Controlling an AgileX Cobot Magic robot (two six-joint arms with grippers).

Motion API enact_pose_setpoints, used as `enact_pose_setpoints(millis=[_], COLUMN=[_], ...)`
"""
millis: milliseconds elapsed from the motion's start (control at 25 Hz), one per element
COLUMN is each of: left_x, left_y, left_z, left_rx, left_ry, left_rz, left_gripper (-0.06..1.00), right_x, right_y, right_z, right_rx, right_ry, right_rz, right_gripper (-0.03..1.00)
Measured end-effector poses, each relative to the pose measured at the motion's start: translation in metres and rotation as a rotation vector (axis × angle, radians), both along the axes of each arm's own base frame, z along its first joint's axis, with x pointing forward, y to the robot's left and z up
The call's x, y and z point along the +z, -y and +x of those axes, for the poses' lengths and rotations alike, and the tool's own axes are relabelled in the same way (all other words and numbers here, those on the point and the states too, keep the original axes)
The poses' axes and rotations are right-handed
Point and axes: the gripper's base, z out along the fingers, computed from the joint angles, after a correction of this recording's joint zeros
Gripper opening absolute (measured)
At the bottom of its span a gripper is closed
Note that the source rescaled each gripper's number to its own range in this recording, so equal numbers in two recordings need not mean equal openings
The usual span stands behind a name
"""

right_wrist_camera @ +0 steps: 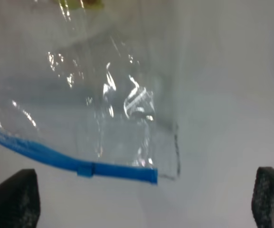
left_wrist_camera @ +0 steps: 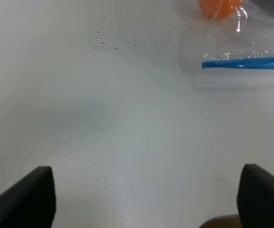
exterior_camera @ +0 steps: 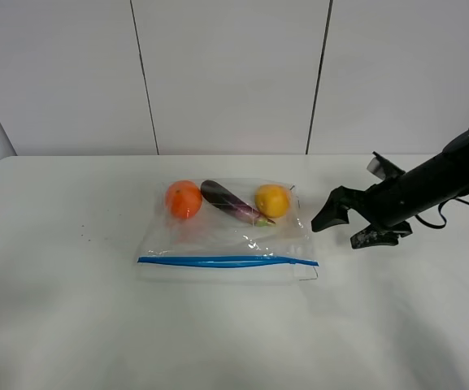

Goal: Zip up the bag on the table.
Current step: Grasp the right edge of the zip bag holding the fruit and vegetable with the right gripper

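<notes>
- Bag [exterior_camera: 226,231] of clear, floppy plastic lies flat near the middle of the white bench [exterior_camera: 71,325], its long side running across the high view.
- Along the bag's near edge runs a blue zipper strip [exterior_camera: 227,261], straight from the left corner almost to the right corner.
- Whether the strip is pressed shut along its length cannot be told from these views.
- Inside, along the far edge, three items sit in a row: an orange [exterior_camera: 184,199] on the left, a purple eggplant [exterior_camera: 232,203] lying aslant in the middle, and a yellow lemon [exterior_camera: 272,200] on the right, touching the eggplant's near end.
- The right end effector [exterior_camera: 340,233] is just beside the bag's right edge, apart from the plastic, with its black fingers spread wide and nothing between them.
- Its wrist view looks at the bag's right corner, where the strip ends just short of the side seam; a small thicker blue tab [right_wrist_camera: 84,170] sits on the strip near that end.
- The left end effector [left_wrist_camera: 146,190] shows only in its own wrist view: two dark fingers stand wide apart over bare bench, gripping nothing.
- That view catches the strip's left end and part of the orange, well apart from the fingers.
- A few tiny dark specks [exterior_camera: 88,237] dot the bench left of the bag.
</notes>
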Motion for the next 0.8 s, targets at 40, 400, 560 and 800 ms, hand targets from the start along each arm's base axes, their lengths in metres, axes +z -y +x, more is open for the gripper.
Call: enact_pose_setpoints(millis=[40, 400, 560, 800], left_x=[0.000, 0.000, 0.000, 0.000], left_y=[0.000, 0.000, 0.000, 0.000], left_z=[0.000, 0.000, 0.000, 0.000], left_rx=[0.000, 0.000, 0.000, 0.000], left_ry=[0.000, 0.000, 0.000, 0.000], left_rz=[0.000, 0.000, 0.000, 0.000], left_gripper=[1.00, 1.00, 1.00, 1.00], right_x=[-0.008, -0.046, -0.050, -0.050], right_y=[-0.001, -0.016, -0.019, -0.020], right_z=[0.002, 0.016, 0.027, 0.025], right_rx=[0.008, 0.055, 0.072, 0.105], right_ry=[-0.002, -0.013, -0.026, -0.041], right_rz=[0.016, 0.224, 0.277, 0.282], right_gripper=[1.00, 1.00, 1.00, 1.00])
